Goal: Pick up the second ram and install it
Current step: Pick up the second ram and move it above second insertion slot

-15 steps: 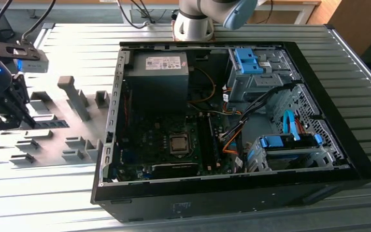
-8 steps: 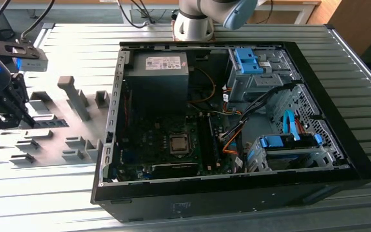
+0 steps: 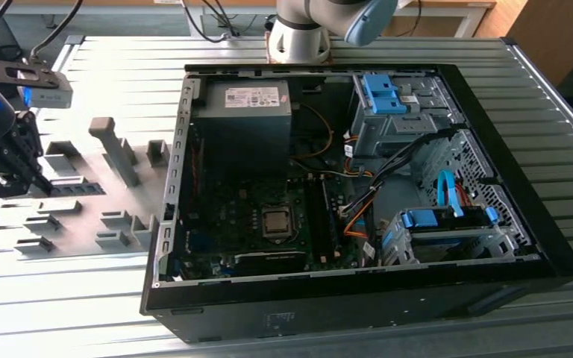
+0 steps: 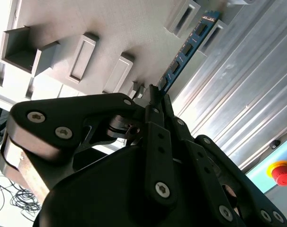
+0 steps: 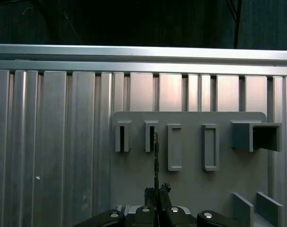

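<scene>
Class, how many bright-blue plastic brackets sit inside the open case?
2, on the exterior view's right: the far bracket in the case's far corner, the near bracket nearer the camera. Others may be hidden.

The second ram (image 4: 186,47) is a thin, long blue stick with a row of dark chips. It stands on its long edge, level, with one end pinched in the gripper (image 4: 155,94). It sits at the grey fixture plate (image 5: 205,189) near the table's (image 3: 68,313) edge, at the exterior view's left.
</scene>
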`<state>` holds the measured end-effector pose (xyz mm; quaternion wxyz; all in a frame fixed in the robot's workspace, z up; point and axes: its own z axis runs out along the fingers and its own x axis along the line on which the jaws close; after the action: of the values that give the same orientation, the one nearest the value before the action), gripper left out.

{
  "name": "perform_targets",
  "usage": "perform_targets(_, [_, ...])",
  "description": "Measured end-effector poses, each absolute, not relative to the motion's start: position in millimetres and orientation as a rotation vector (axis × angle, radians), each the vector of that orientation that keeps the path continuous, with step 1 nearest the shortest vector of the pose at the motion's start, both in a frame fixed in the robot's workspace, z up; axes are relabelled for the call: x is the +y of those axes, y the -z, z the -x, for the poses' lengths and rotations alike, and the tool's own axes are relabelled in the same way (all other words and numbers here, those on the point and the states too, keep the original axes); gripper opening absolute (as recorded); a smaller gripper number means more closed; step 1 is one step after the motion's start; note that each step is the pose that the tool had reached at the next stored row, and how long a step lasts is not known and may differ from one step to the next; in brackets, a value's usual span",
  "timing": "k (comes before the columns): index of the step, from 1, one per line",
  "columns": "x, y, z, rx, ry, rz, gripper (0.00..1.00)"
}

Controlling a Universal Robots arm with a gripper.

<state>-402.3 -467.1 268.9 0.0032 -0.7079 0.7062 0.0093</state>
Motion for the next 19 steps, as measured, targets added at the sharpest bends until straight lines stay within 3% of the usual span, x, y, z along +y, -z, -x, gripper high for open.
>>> perform_targets(19, [-467,-286,402,2.214,-0.029,2.220,0.14])
